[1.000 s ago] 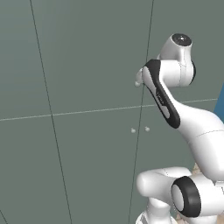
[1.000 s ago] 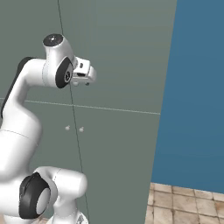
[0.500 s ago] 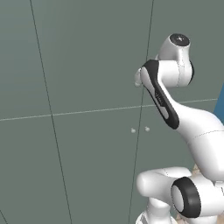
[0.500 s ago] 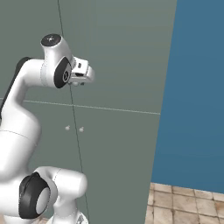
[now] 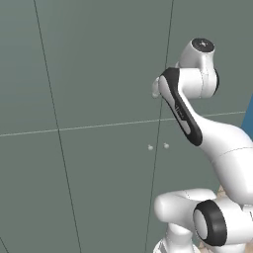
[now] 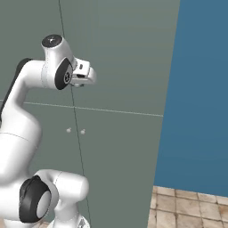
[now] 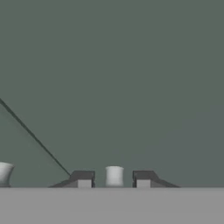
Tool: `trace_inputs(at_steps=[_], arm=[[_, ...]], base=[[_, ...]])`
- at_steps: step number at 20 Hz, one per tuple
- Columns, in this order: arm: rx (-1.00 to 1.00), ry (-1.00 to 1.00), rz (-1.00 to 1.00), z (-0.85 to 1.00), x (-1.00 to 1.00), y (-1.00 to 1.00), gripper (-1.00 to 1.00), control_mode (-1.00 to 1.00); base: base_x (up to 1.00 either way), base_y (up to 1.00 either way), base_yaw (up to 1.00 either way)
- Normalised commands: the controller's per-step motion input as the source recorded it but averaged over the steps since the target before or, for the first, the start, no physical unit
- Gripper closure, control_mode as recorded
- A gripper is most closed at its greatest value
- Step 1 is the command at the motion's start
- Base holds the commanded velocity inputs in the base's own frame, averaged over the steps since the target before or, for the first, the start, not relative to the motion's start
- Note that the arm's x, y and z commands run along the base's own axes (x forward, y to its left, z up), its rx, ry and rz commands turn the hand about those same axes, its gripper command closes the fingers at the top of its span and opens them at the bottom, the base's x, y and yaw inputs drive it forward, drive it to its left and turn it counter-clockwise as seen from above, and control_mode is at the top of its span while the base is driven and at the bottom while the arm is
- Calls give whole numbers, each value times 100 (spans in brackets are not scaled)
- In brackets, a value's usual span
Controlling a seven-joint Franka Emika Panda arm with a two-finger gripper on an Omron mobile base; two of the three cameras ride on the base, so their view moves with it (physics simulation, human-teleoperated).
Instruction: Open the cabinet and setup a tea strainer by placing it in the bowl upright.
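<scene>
A tall grey-green wall cabinet [image 5: 99, 74] with flat plain doors fills the background in both base views. Thin dark seams divide its front into panels, and a pale horizontal line crosses it at about mid-height. All the doors that can be seen lie flush and closed.

In the left base view, the white robot arm with dark joints rises from the lower right and bends back toward the cabinet, its hand pressed up close to the door front beside a vertical seam. Below the hand, well apart from it, two small round silver knobs [image 5: 158, 147] sit side by side, one on each side of that seam.

In the right base view, the same arm rises from the lower left. The two-finger gripper [image 6: 89, 79] points at the upper door, right at the vertical seam. The same pair of lower knobs shows beneath it. To the right of the cabinet stands a plain blue wall [image 6: 200, 98], with a patch of tan tiled floor [image 6: 191, 209] at its foot.

In the hand view, the door surface is very near. Two dark fingertips [image 7: 83, 178] rise at the bottom, and one small pale round knob [image 7: 114, 176] sits directly between them, with a narrow gap visible on each side. The fingers are not pressing on this knob. A second knob [image 7: 4, 173] of the same kind shows at the far left edge, across a dark diagonal seam
</scene>
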Motion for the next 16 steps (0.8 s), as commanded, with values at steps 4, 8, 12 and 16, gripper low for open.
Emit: trace_inputs(at_steps=[4,8,12,16], arm=[[1,0,0,-10,-14,0,100,-100],[2,-4,-1,-5,-69,-17,100,-100],[6,-4,0,0,-94,-45,100,-100],[9,-4,0,0,-100,-63,100,-100]], base=[[0,0,0],[0,0,0],[0,0,0],[0,0,0]])
